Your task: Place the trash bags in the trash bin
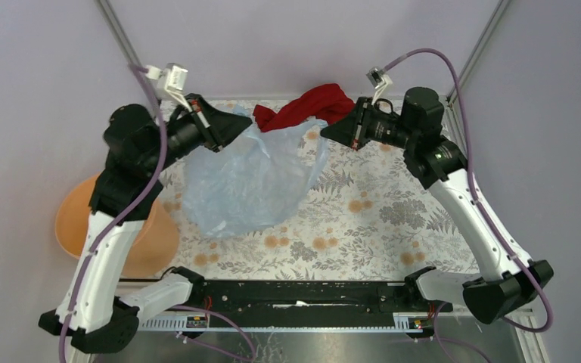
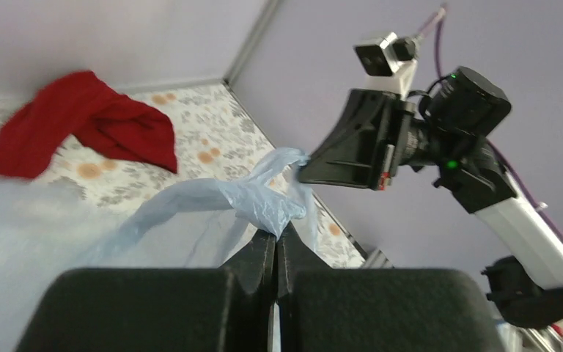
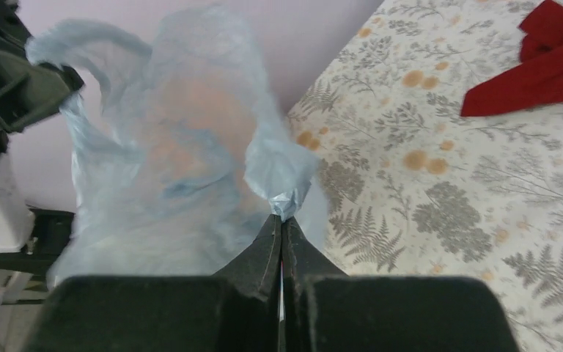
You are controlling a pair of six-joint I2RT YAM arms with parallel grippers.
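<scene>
Top view: a pale blue trash bag (image 1: 246, 178) hangs stretched between the two arms above the flowered worktop (image 1: 378, 204). The left end effector (image 1: 248, 123) holds its upper left corner and the right end effector (image 1: 324, 136) its upper right. A red cloth (image 1: 310, 106) lies at the far edge, just behind the bag. The orange trash bin (image 1: 76, 215) sits off the worktop's left side, partly hidden by the left arm and well apart from the bag.

Left wrist view: the left end effector (image 2: 275, 236) is clenched on a twisted handle of the trash bag (image 2: 212, 198), and the film trails away to the left.

Right wrist view: the right end effector (image 3: 282, 224) is pinched tight on a bunched bit of the trash bag (image 3: 176, 161), which billows up in front of it.
</scene>
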